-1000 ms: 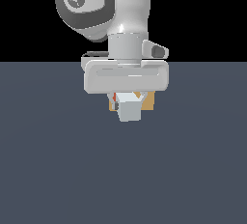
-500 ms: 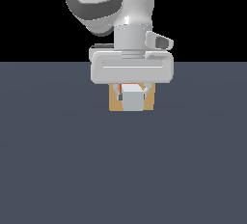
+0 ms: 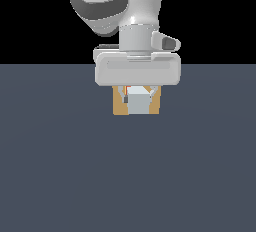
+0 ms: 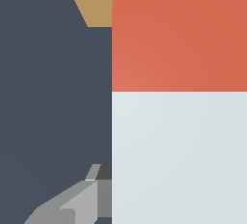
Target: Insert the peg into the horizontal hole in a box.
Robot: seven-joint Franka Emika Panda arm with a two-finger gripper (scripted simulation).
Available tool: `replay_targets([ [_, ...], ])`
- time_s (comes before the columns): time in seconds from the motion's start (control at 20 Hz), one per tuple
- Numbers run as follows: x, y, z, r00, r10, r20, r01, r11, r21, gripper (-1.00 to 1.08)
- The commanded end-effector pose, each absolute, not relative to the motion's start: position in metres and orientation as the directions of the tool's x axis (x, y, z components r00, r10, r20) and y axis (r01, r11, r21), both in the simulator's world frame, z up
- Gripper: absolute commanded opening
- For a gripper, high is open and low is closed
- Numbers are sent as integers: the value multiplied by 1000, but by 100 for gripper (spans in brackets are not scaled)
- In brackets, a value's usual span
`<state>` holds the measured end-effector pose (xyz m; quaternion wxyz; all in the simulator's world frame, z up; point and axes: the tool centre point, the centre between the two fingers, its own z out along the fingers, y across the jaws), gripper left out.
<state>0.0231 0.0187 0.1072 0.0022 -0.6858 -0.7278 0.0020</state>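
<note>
My gripper (image 3: 137,98) is shut on the peg (image 3: 137,102), whose pale grey-white end faces the exterior camera with a sliver of orange-red behind it. The peg lies level, pointing away toward the tan box (image 3: 118,107), which stands right behind it and shows on both sides of the peg. The hole is hidden behind the peg and hand. In the wrist view the peg (image 4: 178,121) fills most of the picture, orange-red part beyond the grey-white part, with a corner of the box (image 4: 94,1) past it and one finger (image 4: 77,203) against the peg's side.
A dark grey-blue floor (image 3: 60,176) spreads all around the box. The arm's white hand body (image 3: 137,68) hangs just above the box and peg.
The arm has carried the peg away from the exterior camera and up to the box. The peg, tilted a second ago, now lies level in front of the box's face.
</note>
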Motion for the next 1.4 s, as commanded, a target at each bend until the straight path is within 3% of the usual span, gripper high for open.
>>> replay_targets([
  [0.0, 27, 18, 112, -58, 998, 1, 998, 58, 3, -100],
  [0.45, 24, 29, 110, -58, 998, 1, 998, 58, -1, -100],
  [1.0, 20, 106, 112, -58, 998, 1, 998, 58, 3, -100],
  [1.35, 20, 122, 112, -58, 998, 1, 998, 58, 3, -100],
])
